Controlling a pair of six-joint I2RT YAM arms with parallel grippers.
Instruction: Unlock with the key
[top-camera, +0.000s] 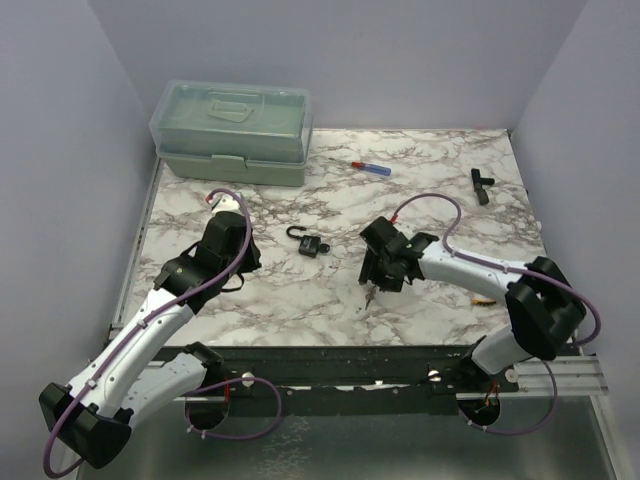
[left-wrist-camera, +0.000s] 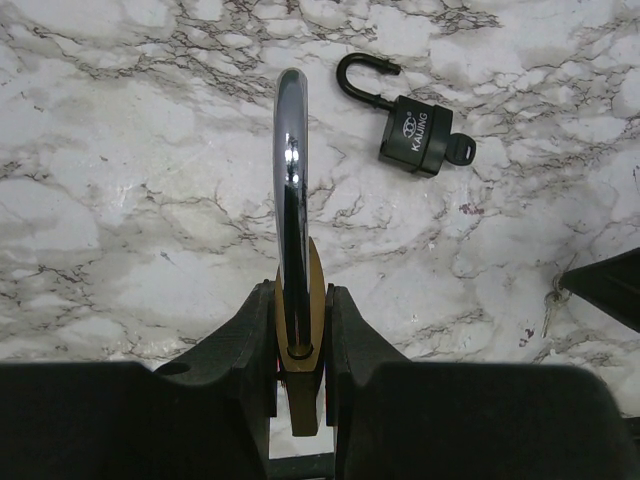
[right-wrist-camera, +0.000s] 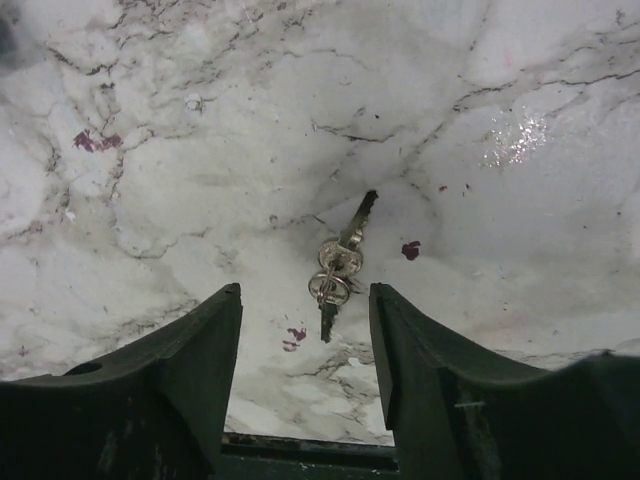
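Progress: You look partway. One black padlock (left-wrist-camera: 417, 138) lies on the white marble-patterned tabletop (left-wrist-camera: 120, 200) with its shackle sprung and a key in its base, so it seems done. The second lock has pick-up, insertion and the turn left.
Left end effector (left-wrist-camera: 300, 300): Clamped on the brass-bodied padlock with a chrome shackle (left-wrist-camera: 291, 200), held edge-on above the tabletop.
Right end effector (right-wrist-camera: 305, 295): Fingers spread, gripping nothing.
Key: The small silver keys on a ring (right-wrist-camera: 336, 272) lie flat below, between those fingers, touching neither.
Brass lock: You cannot see its keyhole, nor whether the shackle is latched.
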